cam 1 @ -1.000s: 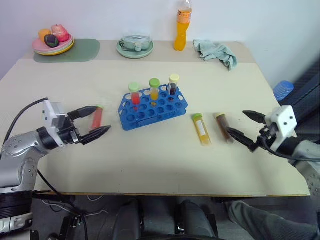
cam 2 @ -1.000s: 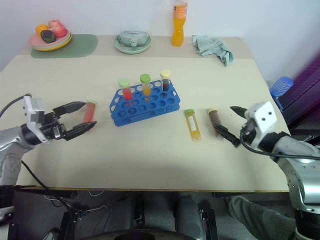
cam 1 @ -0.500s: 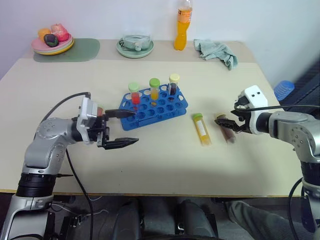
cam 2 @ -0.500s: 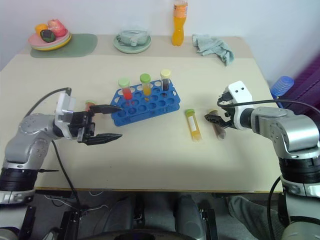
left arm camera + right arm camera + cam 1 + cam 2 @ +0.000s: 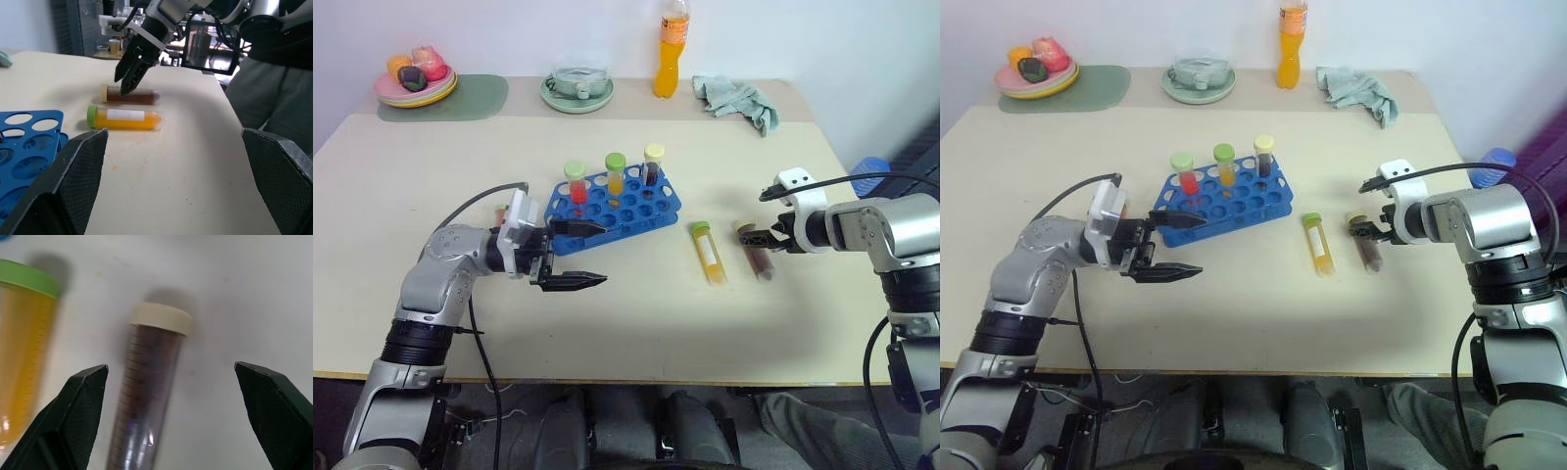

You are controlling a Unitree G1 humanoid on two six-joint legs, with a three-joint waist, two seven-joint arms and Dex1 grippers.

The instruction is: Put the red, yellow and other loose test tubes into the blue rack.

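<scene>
The blue rack (image 5: 625, 210) stands mid-table with three capped tubes upright in it. Two loose tubes lie to its right: a yellow one with a green cap (image 5: 708, 255) and a brown one with a cream cap (image 5: 755, 251). My right gripper (image 5: 756, 238) hangs open just over the brown tube (image 5: 149, 396), a finger on either side, not touching it. My left gripper (image 5: 604, 255) is open and empty, pointing right along the rack's front left corner. The red tube is mostly hidden behind my left hand. The left wrist view shows the yellow tube (image 5: 124, 119) and the right gripper (image 5: 128, 83).
Along the back edge stand an orange drink bottle (image 5: 672, 49), a crumpled teal cloth (image 5: 736, 101), a green dish (image 5: 578, 90) and a plate of fruit (image 5: 416, 80) on a green mat. A blue object (image 5: 868, 174) sits off the table's right side.
My left gripper swung right, from around the red tube to the rack's front. My right gripper moved in from the table's right edge and tipped down over the brown tube.
</scene>
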